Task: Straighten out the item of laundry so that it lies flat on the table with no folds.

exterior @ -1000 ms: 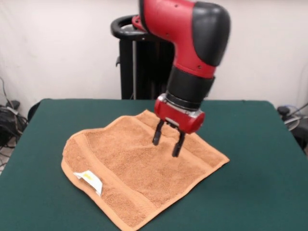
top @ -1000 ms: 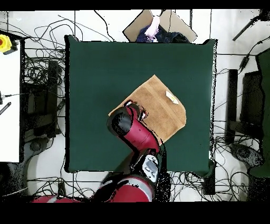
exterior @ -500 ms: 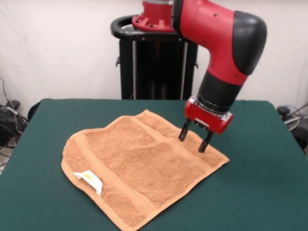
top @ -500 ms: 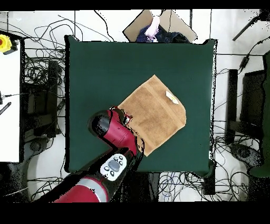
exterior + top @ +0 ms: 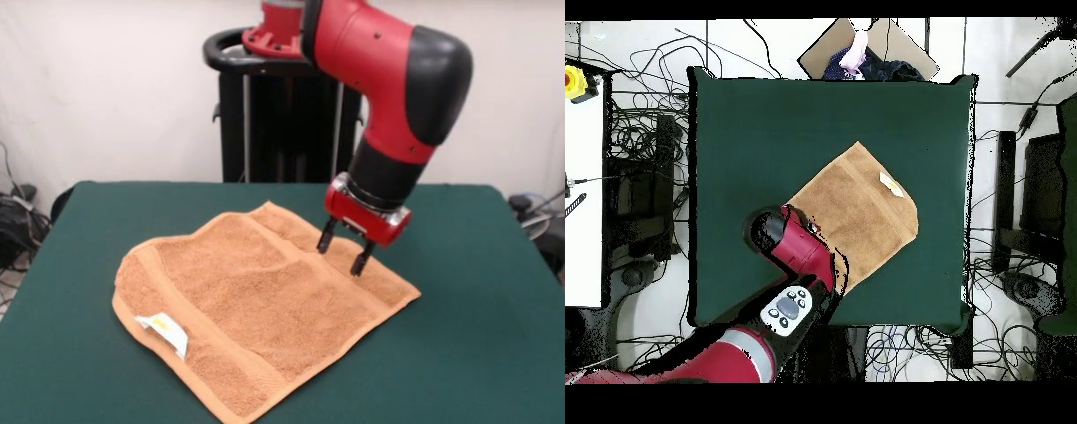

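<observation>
One towel (image 5: 256,309) is all you have to deal with: an orange-tan terry square lying spread near the middle of the green table (image 5: 477,353), turned diamond-wise so its corners, not its sides, point toward the table's edges. Most of it already lies flat, but you can see a soft ridge running across it from the corner nearest the table's far edge, and the rounded corner by the white label (image 5: 161,329) looks slightly rumpled or turned, so I would not call the job finished. The gripper (image 5: 340,249) hangs just above the towel's border on the side toward the table's right edge in the front view, its two black fingers (image 5: 360,259) spread apart and holding nothing; whether the tips touch the cloth cannot be told. In the overhead view the arm (image 5: 800,255) covers that same border, so you cannot check it from above. My reading is that you are between grasps, choosing where to take hold. The next move calls for lowering onto a border near a corner, pinching a single layer, and drawing it outward and low, away from the ridge, without dragging the whole towel along the table.
</observation>
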Controlling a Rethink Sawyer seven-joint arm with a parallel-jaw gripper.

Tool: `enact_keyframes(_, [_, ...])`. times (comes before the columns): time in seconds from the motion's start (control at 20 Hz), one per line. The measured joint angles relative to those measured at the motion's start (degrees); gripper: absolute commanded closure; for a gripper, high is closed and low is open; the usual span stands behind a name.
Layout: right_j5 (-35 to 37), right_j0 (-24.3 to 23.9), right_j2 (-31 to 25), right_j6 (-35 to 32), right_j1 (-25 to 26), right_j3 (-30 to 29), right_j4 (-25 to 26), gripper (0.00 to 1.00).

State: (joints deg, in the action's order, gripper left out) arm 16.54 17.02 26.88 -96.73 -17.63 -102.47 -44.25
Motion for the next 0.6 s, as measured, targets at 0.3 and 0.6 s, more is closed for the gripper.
enact_keyframes(0.3, [0.7, -1.0, 2.0, 0.0, 0.6, 1.0, 0.0, 0.00])
enact_keyframes(0.6, [0.9, 0.2, 5.2, 0.0, 1.7, 2.0, 0.0, 0.00])
